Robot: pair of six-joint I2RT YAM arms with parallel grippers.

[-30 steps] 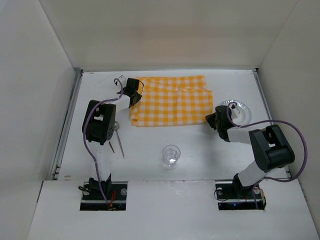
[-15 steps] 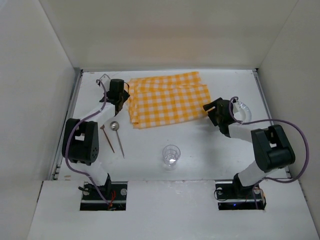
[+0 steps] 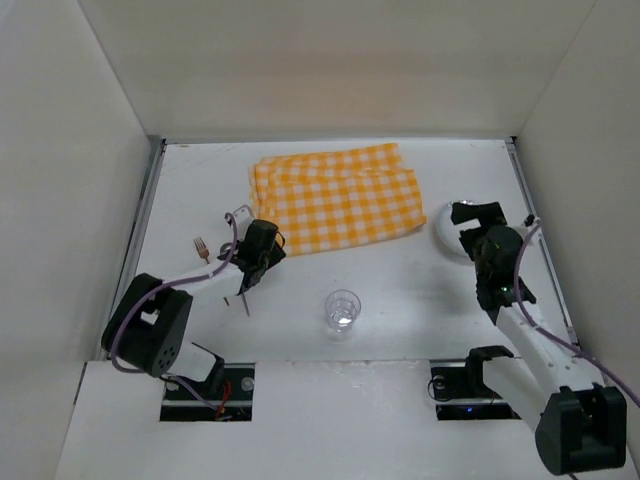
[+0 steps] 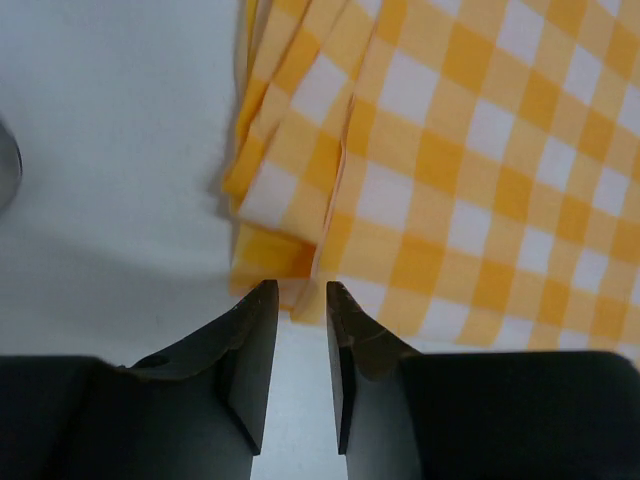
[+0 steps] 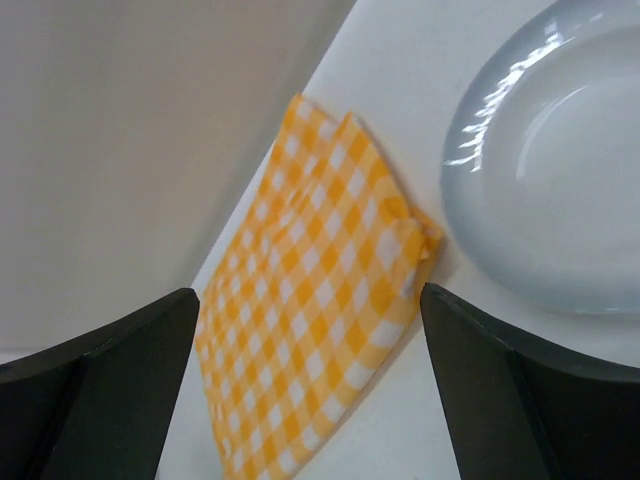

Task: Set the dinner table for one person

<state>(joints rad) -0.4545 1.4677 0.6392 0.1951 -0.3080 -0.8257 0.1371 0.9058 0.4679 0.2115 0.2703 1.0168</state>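
Observation:
The dinner table (image 3: 400, 290) is a wide matte white top. On its far middle lies a folded yellow-and-white checked cloth (image 3: 335, 195) (image 4: 480, 150) (image 5: 320, 330). My left gripper (image 3: 268, 250) (image 4: 302, 295) sits low at the cloth's near left corner, its jaws a narrow gap apart with the cloth's corner showing between their tips. My right gripper (image 3: 478, 212) (image 5: 308, 295) stands wide open and holds nothing, above a white plate (image 3: 443, 232) (image 5: 560, 170) just right of the cloth. The arm hides part of the plate from above.
A clear glass (image 3: 342, 310) stands in the near middle. A fork (image 3: 203, 247) lies left of the left arm, and a thin utensil (image 3: 245, 303) sticks out from under it. A spoon bowl (image 4: 5, 170) shows at the left wrist view's edge. White walls enclose the table.
The left gripper came away from the cloth's far left corner to its near left corner and opened slightly. The right gripper opened wide and drew back to the right. The cloth turned slightly.

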